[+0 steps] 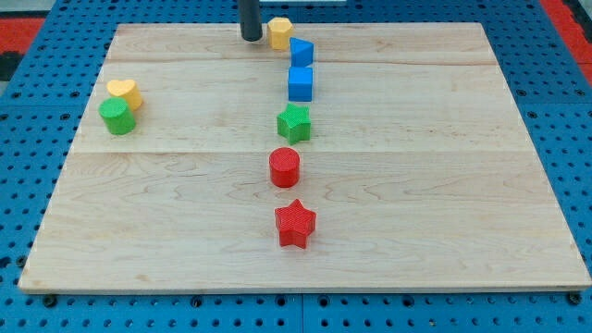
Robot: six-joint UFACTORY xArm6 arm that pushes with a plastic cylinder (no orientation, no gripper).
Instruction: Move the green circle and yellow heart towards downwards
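The green circle [117, 116] sits near the board's left edge, with the yellow heart [124, 92] touching it just above and to the right. My tip [251, 38] is at the view's top centre, far to the right of and above both blocks. It stands just left of the yellow hexagon [280, 32], with a small gap between them.
A column of blocks runs down the middle of the wooden board [462, 185]: a blue triangular block [302, 52], a blue cube [301, 83], a green star [294, 122], a red cylinder [285, 167] and a red star [295, 223]. Blue pegboard surrounds the board.
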